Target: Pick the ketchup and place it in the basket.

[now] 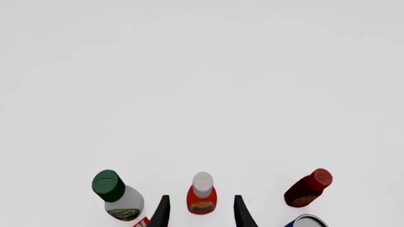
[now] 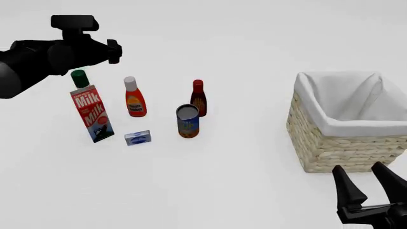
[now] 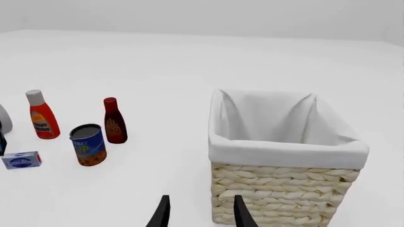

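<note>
Ketchup point(image 1: 202, 195) stands upright directly below and between the wide-spread fingers of the left claw point(image 1: 200, 210); likely light, smooth plastic, best pinched across its broad body.

The front view looks from above and behind the arms, forward and down over the whole table point(image 2: 222, 191), taking in the groceries at left and the basket point(image 2: 346, 129) at right.

The left wrist view hangs high over the groceries, facing almost straight down, so the ketchup point(image 1: 202, 196) shows mainly its cap.

The right wrist view sits low and near, facing forward over the near right of the table, close to the basket point(image 3: 284, 189).

All three views share the ketchup point(image 2: 134, 98) point(image 3: 41, 118); front and right wrist share the basket.
</note>
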`<action>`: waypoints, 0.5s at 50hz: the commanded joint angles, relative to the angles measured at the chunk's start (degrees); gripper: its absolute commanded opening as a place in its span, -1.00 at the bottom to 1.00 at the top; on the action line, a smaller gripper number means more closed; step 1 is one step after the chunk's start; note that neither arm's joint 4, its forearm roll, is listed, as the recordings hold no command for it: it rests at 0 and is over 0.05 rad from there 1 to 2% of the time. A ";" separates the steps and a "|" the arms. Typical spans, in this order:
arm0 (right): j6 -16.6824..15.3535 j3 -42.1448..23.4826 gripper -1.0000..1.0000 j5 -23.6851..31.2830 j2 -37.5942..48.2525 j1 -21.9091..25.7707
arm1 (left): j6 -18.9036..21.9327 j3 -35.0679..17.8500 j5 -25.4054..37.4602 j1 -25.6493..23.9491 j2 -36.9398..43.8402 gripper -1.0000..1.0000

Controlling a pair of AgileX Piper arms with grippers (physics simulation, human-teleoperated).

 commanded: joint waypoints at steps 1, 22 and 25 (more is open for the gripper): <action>-0.20 0.00 1.00 -0.69 0.78 -0.07 | -0.33 -2.61 -0.18 0.48 3.66 1.00; -0.59 0.00 1.00 -0.74 0.65 -0.22 | -0.23 -5.68 -0.99 0.77 9.37 1.00; -0.60 0.00 1.00 -0.64 0.58 -0.21 | -0.17 -5.91 -1.10 0.82 10.06 1.00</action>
